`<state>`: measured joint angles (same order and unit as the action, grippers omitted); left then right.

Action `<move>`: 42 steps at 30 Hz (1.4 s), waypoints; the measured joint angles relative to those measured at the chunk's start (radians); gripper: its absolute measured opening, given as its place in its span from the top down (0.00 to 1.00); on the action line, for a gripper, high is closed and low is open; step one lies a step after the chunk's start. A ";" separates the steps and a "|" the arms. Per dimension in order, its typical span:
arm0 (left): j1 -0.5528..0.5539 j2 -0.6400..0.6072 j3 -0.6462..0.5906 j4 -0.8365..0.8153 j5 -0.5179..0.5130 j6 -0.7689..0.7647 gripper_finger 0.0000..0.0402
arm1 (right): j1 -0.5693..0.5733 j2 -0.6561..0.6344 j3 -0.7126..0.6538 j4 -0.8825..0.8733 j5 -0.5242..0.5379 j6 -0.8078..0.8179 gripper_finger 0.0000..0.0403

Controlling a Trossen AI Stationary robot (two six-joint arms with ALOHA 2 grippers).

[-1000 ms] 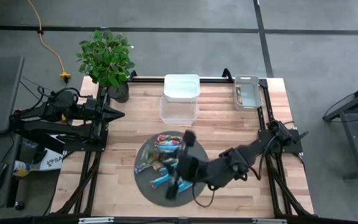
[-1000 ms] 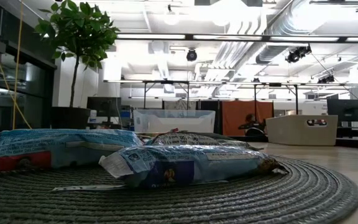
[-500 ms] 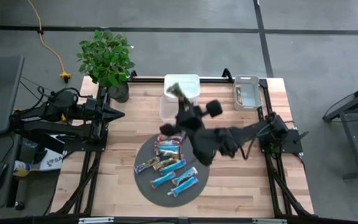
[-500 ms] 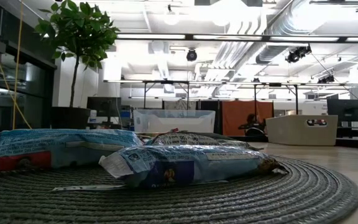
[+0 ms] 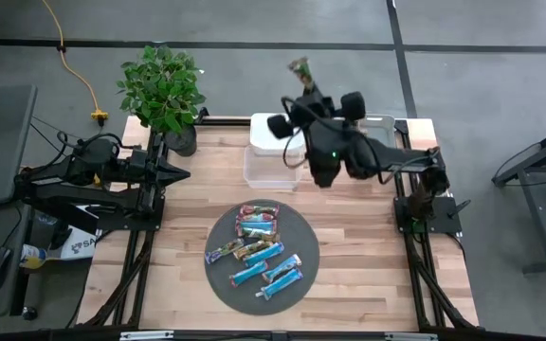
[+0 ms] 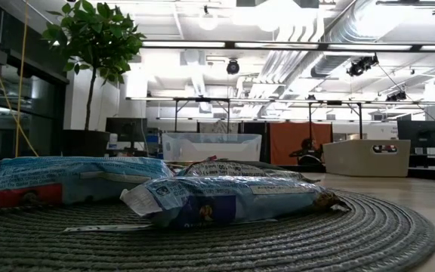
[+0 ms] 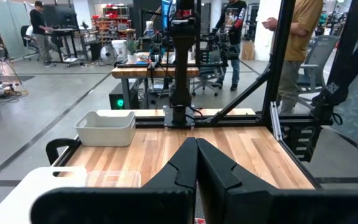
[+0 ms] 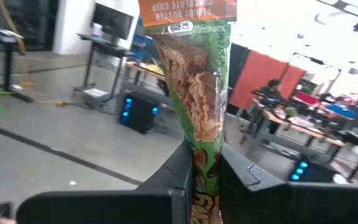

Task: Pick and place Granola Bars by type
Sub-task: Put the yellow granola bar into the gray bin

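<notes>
Granola bars [image 5: 259, 251] lie on a round dark mat [image 5: 218, 280] near the front edge of the bench [image 5: 349, 237], about in the middle between its left and right edges. Most of them have blue wrappers, and at least one at the far side of the mat shows red. In the low view, two blue bars [image 6: 225, 200] lie flat on the woven mat [image 6: 384, 234], one behind the other.

One tan-and-green bar [image 8: 194, 87] is not on the mat. The right gripper [image 8: 205, 167] holds it, with its fingers [image 8: 173, 168] closed on the lower end of the wrapper, so the bar stands upright between them. In the high view this bar [image 5: 300, 67] is raised above the far edge of the bench, and the right gripper [image 5: 303, 87] is just to the right of the white lid [image 5: 265, 133] of a clear container [image 5: 271, 169]. This container stands at the far edge of the bench, near its middle. A small grey bin [image 5: 377, 140] stands in the far right corner.

The left gripper [image 7: 196, 163] waits at the left edge of the bench, with its fingers [image 7: 182, 168] pressed together and nothing between them. A potted plant [image 5: 164, 90] stands in the far left corner.
</notes>
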<state>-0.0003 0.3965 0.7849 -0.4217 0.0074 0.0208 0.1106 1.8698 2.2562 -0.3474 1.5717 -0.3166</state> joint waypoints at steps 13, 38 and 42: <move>0.000 0.000 0.000 0.000 0.000 0.000 1.00 | -0.218 -0.007 0.000 -0.501 -0.224 0.470 0.91; 0.000 0.000 0.000 0.000 0.000 0.000 1.00 | -0.700 -0.170 -0.810 -1.055 -1.008 0.840 0.93; 0.000 0.000 0.000 0.000 0.000 0.000 1.00 | -0.779 -0.307 -0.962 -0.946 -1.105 0.902 0.93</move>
<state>-0.0004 0.3965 0.7849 -0.4215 0.0074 0.0204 -0.6683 1.5625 1.2944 -1.2932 0.4667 0.5850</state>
